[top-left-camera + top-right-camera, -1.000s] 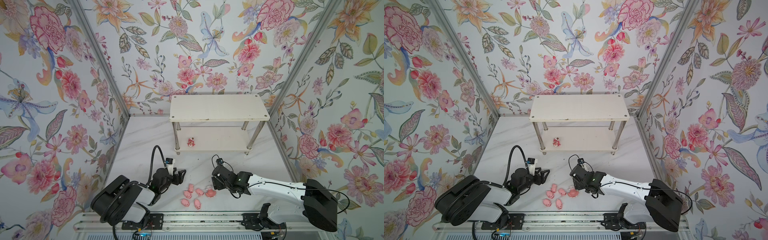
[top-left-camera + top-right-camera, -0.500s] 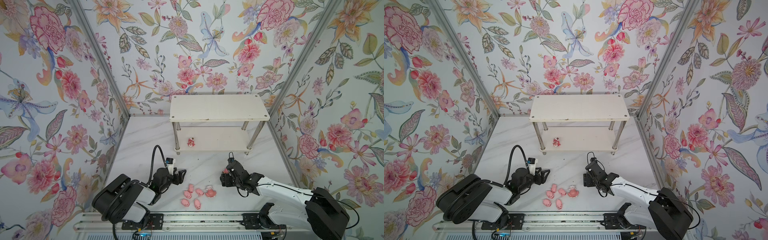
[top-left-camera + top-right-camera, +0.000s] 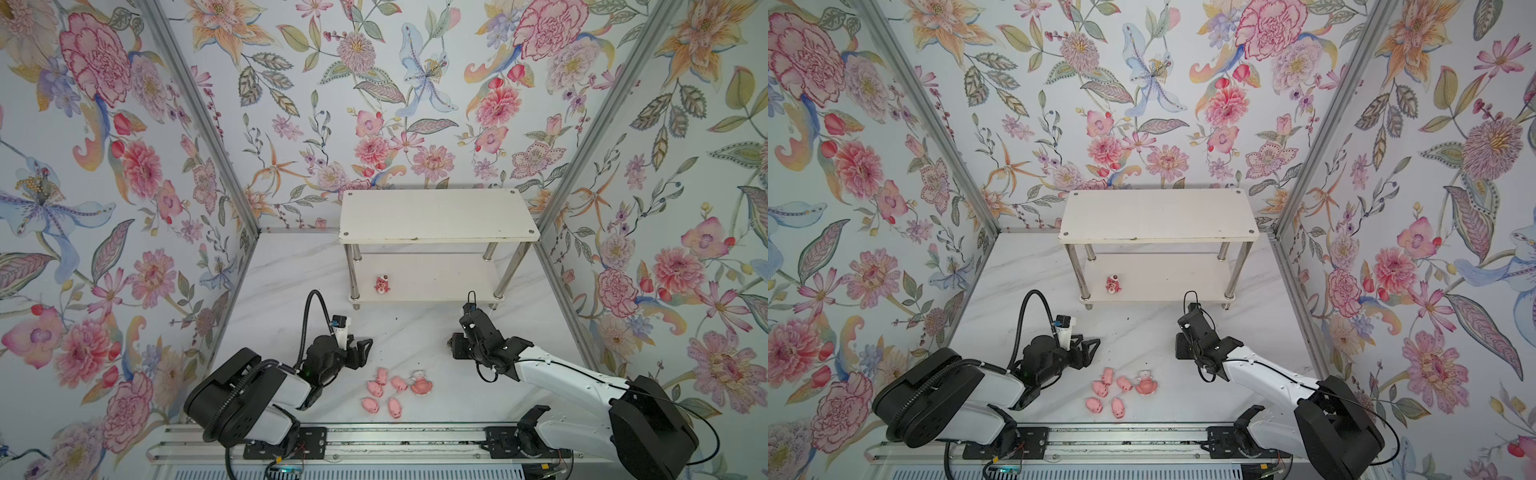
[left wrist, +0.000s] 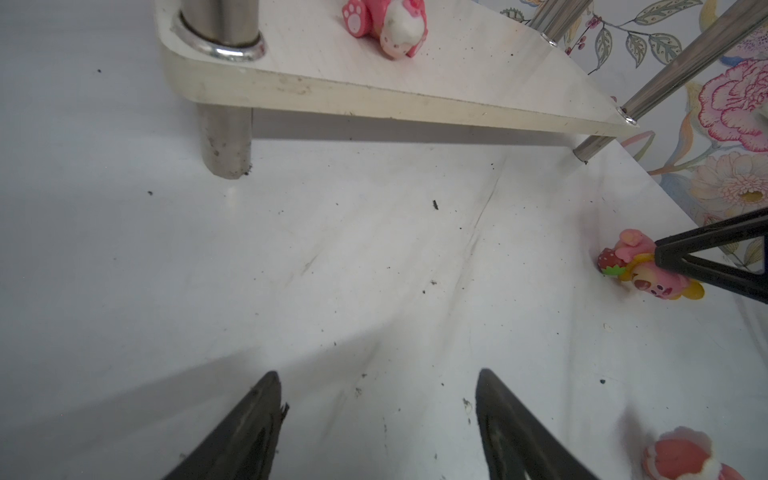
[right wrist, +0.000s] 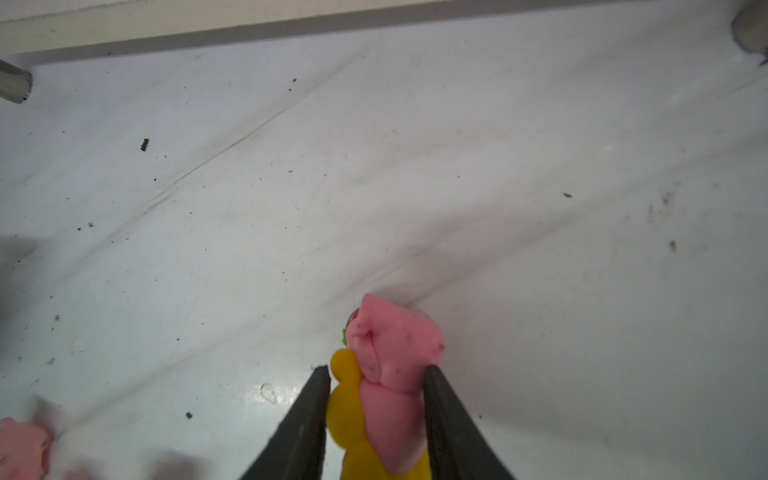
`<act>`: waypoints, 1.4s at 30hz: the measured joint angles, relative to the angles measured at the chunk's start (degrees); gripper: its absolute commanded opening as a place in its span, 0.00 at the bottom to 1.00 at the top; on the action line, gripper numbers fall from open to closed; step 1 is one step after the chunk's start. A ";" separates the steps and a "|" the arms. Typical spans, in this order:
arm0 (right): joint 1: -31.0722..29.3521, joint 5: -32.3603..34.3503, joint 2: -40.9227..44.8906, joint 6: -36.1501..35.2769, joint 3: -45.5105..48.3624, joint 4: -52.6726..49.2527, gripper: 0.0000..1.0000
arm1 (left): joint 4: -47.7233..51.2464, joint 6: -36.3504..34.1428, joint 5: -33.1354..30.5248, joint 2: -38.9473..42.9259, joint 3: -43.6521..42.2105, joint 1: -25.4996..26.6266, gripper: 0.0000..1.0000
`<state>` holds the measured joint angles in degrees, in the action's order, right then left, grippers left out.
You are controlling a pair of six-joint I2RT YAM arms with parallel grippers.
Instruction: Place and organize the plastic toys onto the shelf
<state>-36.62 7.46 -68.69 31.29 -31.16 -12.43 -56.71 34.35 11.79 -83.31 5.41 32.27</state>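
My right gripper (image 5: 376,372) is shut on a plastic toy, the yellow-petalled pink one (image 5: 395,353). It holds it low at the table, in front of the shelf (image 3: 436,216); the left wrist view shows this toy (image 4: 640,270) too. In both top views the right gripper (image 3: 455,347) (image 3: 1179,347) hides it. A red-pink bear (image 3: 382,284) (image 4: 388,23) lies on the shelf's lower tier. Several pink pigs (image 3: 382,390) and a pink-and-white toy (image 3: 422,384) lie on the table near the front. My left gripper (image 3: 360,353) (image 4: 376,376) stands open and empty, left of the pile.
The shelf's chrome legs (image 3: 353,274) stand between the table and the upper tier. Floral walls (image 3: 124,208) close in the left, back and right sides. A metal rail (image 3: 374,440) runs along the front edge.
My right gripper has moved right, away from the toy pile and toward the shelf, and its jaws have closed on the yellow-petalled toy. The left arm has stayed still.
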 measured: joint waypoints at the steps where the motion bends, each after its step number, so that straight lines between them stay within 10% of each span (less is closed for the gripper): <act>1: 0.28 -0.04 -0.02 -0.26 -0.59 -0.44 0.35 | 0.00 0.00 0.00 0.00 0.00 0.00 0.75; 5: 0.72 -0.68 -0.59 -1.14 -3.41 -2.21 0.35 | 0.00 0.00 0.00 0.00 0.00 0.00 0.75; 10: 0.44 -1.03 -1.62 -2.51 -5.95 -5.16 0.71 | 0.04 0.00 -0.02 0.13 0.00 0.00 0.75; 20: -2.64 -0.20 -9.20 -7.15 -7.30 -8.11 0.75 | 0.02 0.00 -0.02 0.35 0.00 0.00 0.75; 42: -6.78 5.68 -22.62 -12.00 -23.26 -24.50 0.26 | 1.99 -0.02 0.04 4.68 0.00 -0.13 0.76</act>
<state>-43.40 13.15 -91.31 19.29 -54.41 -36.93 -54.72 34.33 11.84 -78.63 5.41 32.14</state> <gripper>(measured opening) 0.407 0.756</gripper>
